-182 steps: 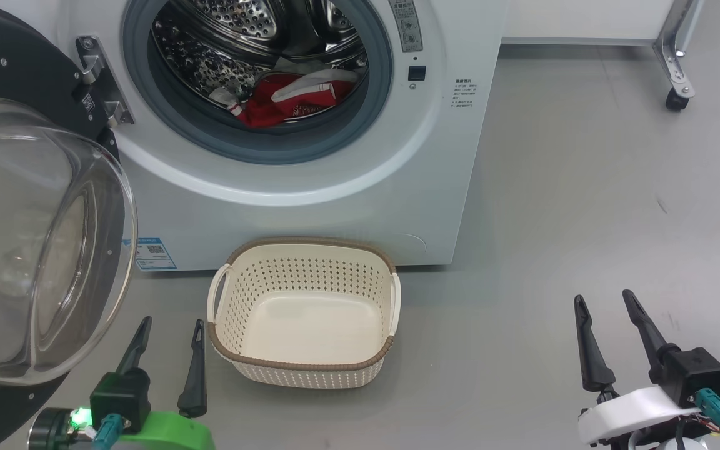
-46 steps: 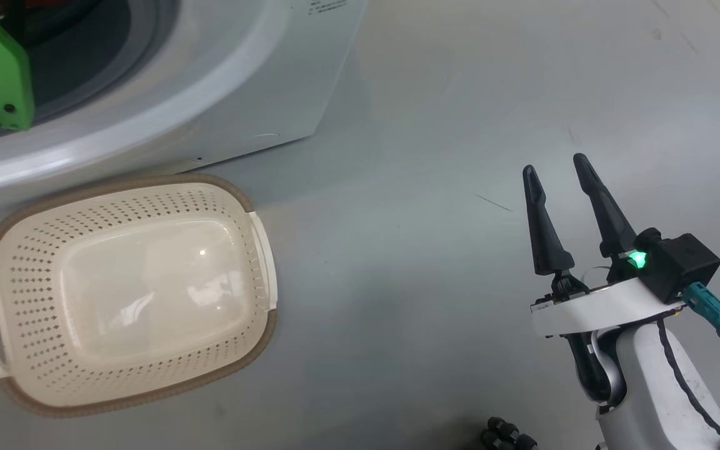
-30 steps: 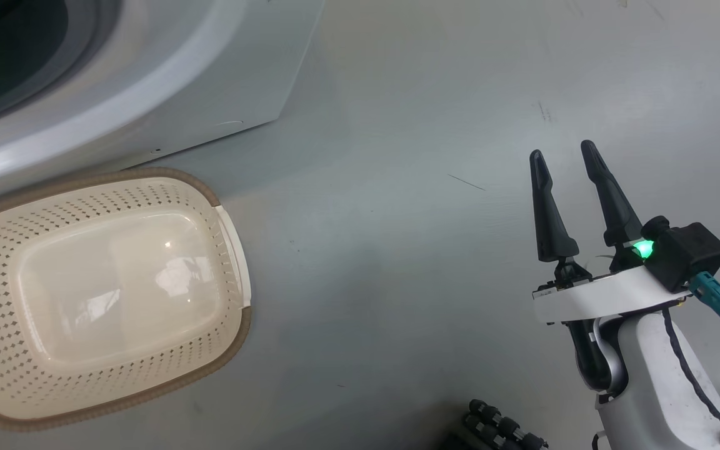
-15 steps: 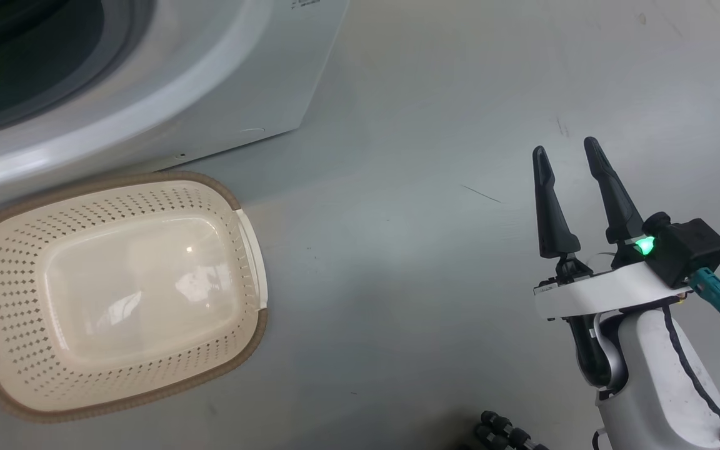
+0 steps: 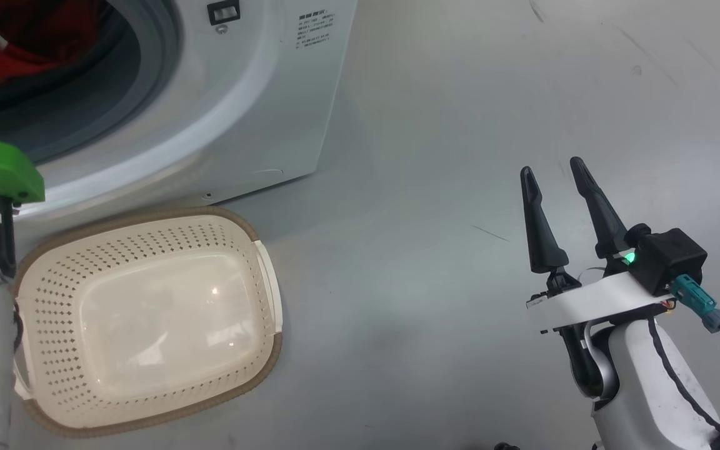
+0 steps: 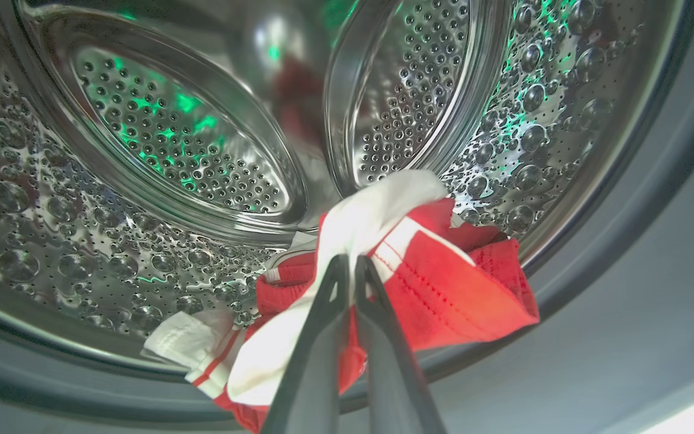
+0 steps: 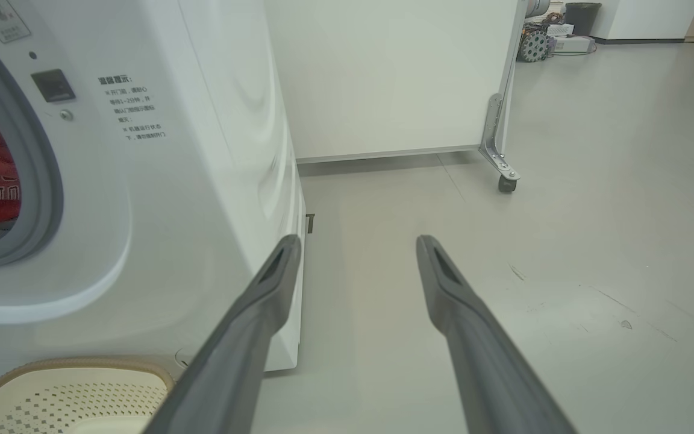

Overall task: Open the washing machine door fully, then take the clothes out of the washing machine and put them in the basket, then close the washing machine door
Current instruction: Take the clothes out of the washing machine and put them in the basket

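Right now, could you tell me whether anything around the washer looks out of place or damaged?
Nothing stands out. The basket sits upright and empty before the washing machine, and the left gripper is shut on the clothes at its mouth.

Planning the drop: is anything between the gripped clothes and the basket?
Nothing visible. The left claw is shut on the clothes at the mouth of the drum; the basket sits empty on the floor close in front of the washing machine.

A smooth grey floor (image 5: 435, 125) carried a thin dark scratch (image 5: 488, 233) and a few faint scuffs. Farther back stood a white panel (image 7: 395, 72) on a metal leg (image 7: 494, 132) with a small castor (image 7: 506, 184); a dark bin (image 7: 582, 15) sat well beyond it
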Controlling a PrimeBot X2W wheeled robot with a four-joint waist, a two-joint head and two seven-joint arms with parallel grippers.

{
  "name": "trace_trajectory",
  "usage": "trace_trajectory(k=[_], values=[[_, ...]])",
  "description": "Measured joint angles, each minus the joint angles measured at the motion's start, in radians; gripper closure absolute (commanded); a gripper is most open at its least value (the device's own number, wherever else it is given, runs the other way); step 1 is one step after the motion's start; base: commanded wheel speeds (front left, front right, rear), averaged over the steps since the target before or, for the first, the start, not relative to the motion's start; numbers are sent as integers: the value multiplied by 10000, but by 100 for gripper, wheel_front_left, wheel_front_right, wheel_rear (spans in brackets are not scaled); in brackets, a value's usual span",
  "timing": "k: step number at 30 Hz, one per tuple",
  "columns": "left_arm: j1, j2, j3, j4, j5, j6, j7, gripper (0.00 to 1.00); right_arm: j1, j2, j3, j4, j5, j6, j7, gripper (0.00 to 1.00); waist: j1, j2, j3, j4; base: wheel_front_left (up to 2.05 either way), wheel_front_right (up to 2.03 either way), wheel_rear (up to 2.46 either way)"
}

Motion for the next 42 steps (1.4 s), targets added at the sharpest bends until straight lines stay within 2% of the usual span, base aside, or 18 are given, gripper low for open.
trace_trajectory(k=[5,14,23,32,42], values=[[991,-249,90,-148,-86,102,-662,100,231,-2,6,161,-19,0,0,0,0,0,-588,52,0,0,0],[2776,-936,113,-838,-90,336,-675,100,988,-6,-104,550,-316,69,0,0,0,0,-1922,207,0,0,0],[4122,-1300,40,-1601,-86,424,-675,100,1644,-58,-199,698,-453,69,0,0,0,0,-2970,453,0,0,0],[5172,-1586,-36,-3175,31,516,-677,100,2317,-171,-343,709,-535,61,0,0,0,0,-3939,890,0,0,0],[5961,-1582,8,-4976,286,652,-706,100,2498,-180,-303,598,-617,65,0,0,0,0,-4362,1352,0,0,0]])
